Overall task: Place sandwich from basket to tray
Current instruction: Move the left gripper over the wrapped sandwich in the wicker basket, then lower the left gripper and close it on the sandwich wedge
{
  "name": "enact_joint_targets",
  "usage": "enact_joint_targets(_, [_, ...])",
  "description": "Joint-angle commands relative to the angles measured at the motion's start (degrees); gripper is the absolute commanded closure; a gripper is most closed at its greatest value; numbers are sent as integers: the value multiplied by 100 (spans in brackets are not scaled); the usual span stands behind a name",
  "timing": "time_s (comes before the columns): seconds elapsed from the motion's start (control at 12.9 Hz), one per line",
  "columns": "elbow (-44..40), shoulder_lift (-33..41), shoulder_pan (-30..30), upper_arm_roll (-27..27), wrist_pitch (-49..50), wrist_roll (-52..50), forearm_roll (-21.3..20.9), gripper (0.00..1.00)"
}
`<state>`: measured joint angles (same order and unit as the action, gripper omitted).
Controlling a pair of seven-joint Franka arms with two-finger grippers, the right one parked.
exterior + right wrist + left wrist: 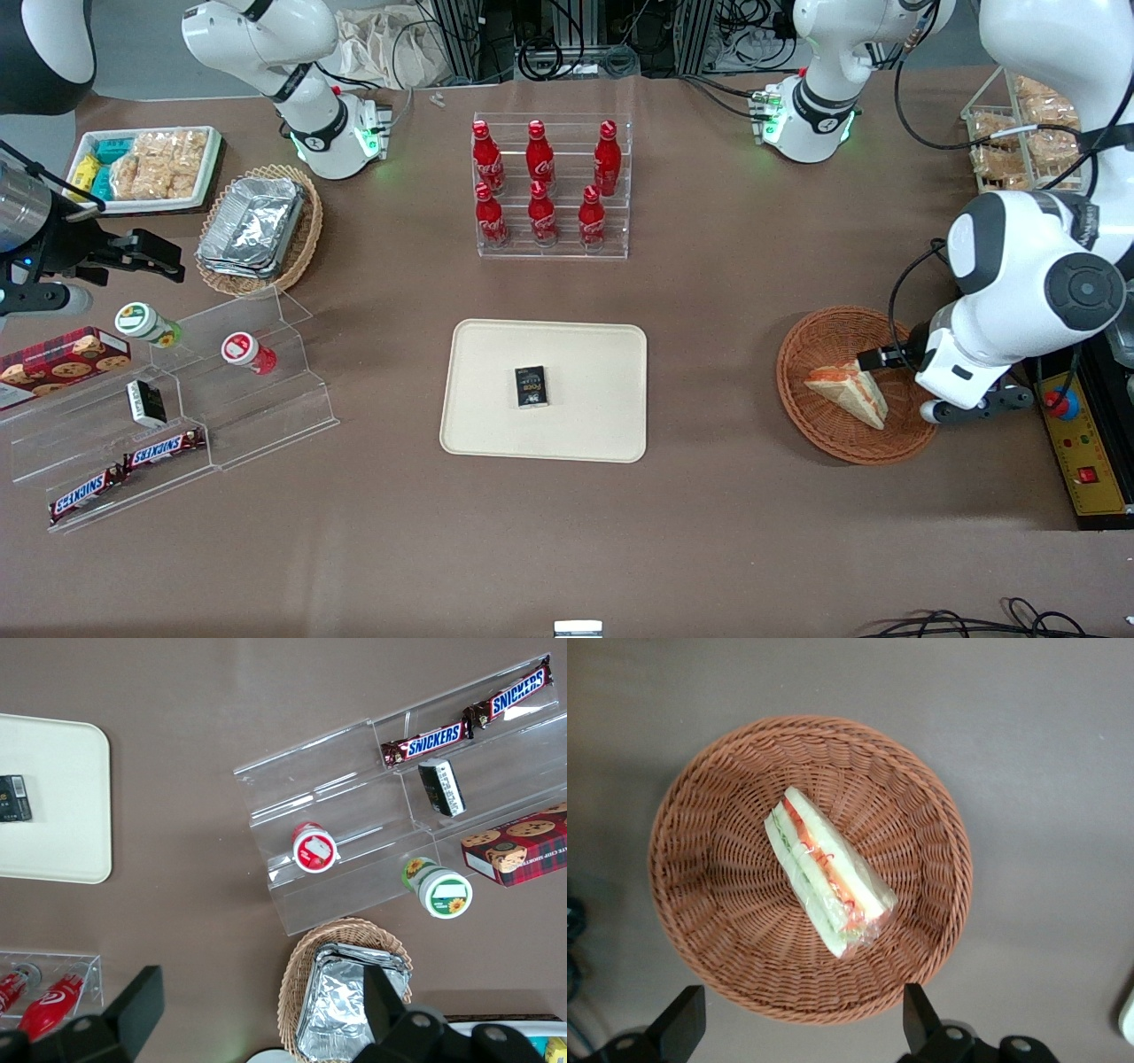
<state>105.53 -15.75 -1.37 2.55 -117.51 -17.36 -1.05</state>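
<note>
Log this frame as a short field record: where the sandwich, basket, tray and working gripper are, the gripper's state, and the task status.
sandwich: wrapped wedge lying in the basket, not gripped
basket: reddish-brown wicker, on the table toward the working arm's end
tray: cream, mid-table, holding one small dark box
gripper: above the basket, fingers open, touching nothing
task status: sandwich not yet picked up; none on the tray
</note>
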Motion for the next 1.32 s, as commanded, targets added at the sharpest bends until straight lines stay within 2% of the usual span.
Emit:
enact_joint_targets(0.0, [398, 12, 5, -18, -465, -722, 70, 0])
enact_joint_targets(0.31, [425, -366, 75, -18, -1088, -2129, 70, 0])
enact_joint_targets(0.62, [574, -683, 145, -18, -1380, -2333, 114, 1])
enact_joint_targets(0.93, [583, -798, 154, -18, -1915, -2974, 123, 1])
enact_joint_targets(1.01, [609, -798, 154, -18, -1934, -3079, 123, 2])
enact_joint_targets(1.09, [618, -807, 154, -18, -1934, -3185, 123, 7])
enact_joint_targets(1.17, [618, -850, 154, -18, -1934, -3334, 192, 16])
enact_joint_targets(1.24, [618, -860, 163, -18, -1934, -3396, 228, 17])
